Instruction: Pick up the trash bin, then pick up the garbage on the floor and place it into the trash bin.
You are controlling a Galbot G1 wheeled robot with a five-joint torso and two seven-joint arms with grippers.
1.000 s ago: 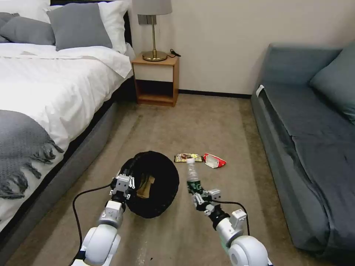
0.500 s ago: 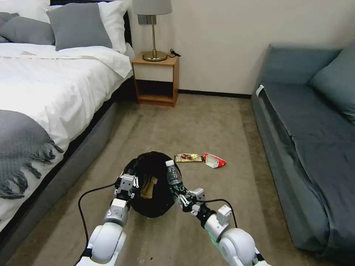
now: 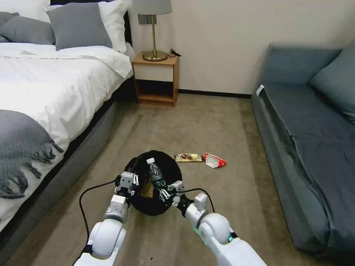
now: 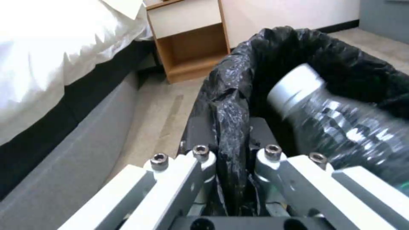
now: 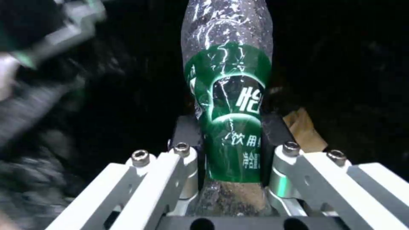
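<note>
The bin (image 3: 155, 207), black-lined and tipped toward the camera, sits off the floor (image 3: 207, 125) between the bed (image 3: 44, 92) and sofa (image 3: 310, 122). The left claw (image 4: 232, 153) pinches its rim. The right claw (image 5: 230, 143) pinches the bottle (image 3: 155, 173), held cap-up over the bin's mouth. A paper bag (image 5: 304, 127) lies inside. The wrapper (image 3: 188, 157) and packet (image 3: 213, 160) lie on the carpet just beyond.

The bottle (image 3: 155, 173), clamped in the right gripper (image 3: 165, 190), is now carried leftward from beside the trash bin (image 3: 173, 173) to over its opening.
</note>
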